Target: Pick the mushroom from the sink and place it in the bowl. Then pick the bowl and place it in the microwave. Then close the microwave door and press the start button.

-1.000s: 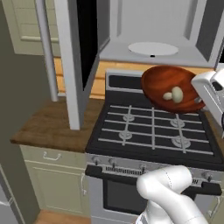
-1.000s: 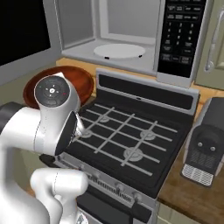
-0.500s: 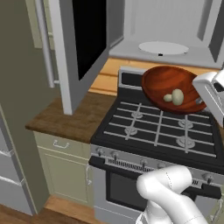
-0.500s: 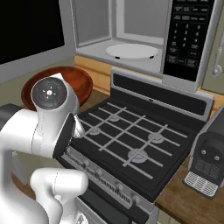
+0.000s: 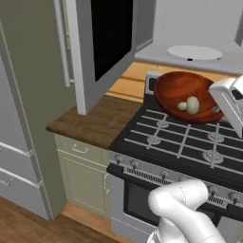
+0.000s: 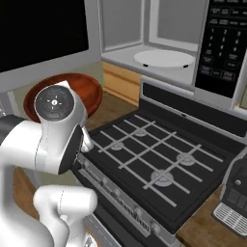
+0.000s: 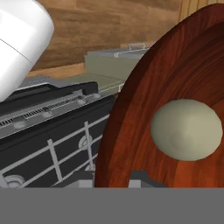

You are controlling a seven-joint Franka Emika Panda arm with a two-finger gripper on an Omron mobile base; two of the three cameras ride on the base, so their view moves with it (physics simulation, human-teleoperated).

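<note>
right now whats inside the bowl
The mushroom lies inside the bowl, near the low side by the gripper. The hand view shows its pale cap. Part of the bowl's right rim is covered by the hand.

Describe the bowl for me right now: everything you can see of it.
The bowl is wide, shallow and glossy reddish-brown, with a wood-like grain in the hand view. It hangs above the back of the stove, tilted toward the left base camera, below the open microwave. The gripper is shut on its rim. The pale mushroom rests inside it, near the low side.
</note>
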